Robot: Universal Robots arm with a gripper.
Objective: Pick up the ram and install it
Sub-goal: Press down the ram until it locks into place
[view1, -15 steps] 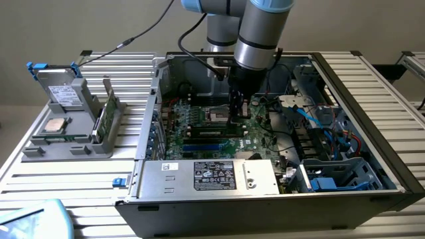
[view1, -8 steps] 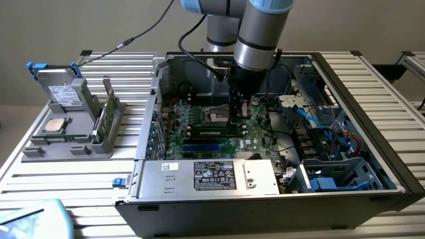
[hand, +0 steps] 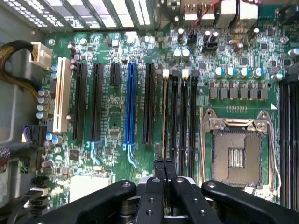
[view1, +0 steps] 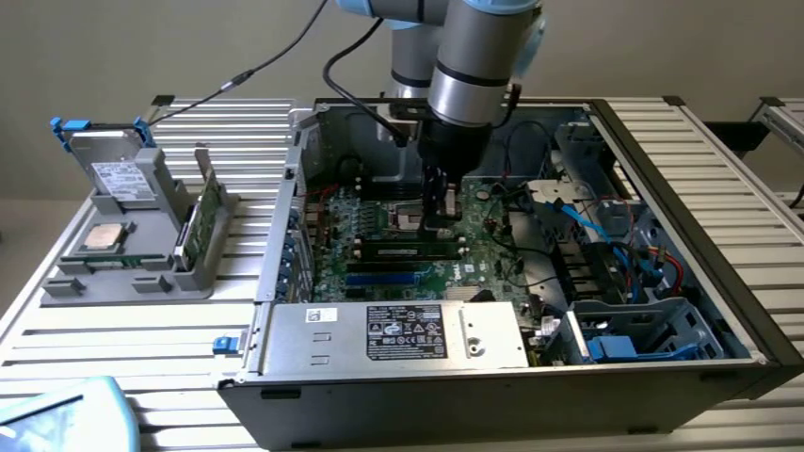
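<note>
The end effector (hand: 163,164) is matt black, with small bright screw heads along its links. The arm (view1: 484,56) above it is smooth satin grey metal with a pale blue plastic-looking cap. The motherboard (hand: 117,116) is glossy green, with black and blue plastic slots; the processor socket (hand: 236,154) has a shiny bare-metal frame. The computer case (view1: 653,226) is dull grey sheet metal with a dark outer shell. The power supply (view1: 402,334) is brushed silver metal with a dark printed label. The bench (view1: 75,330) is ribbed pale aluminium. The rack (view1: 126,273) is matt grey plastic.
</note>
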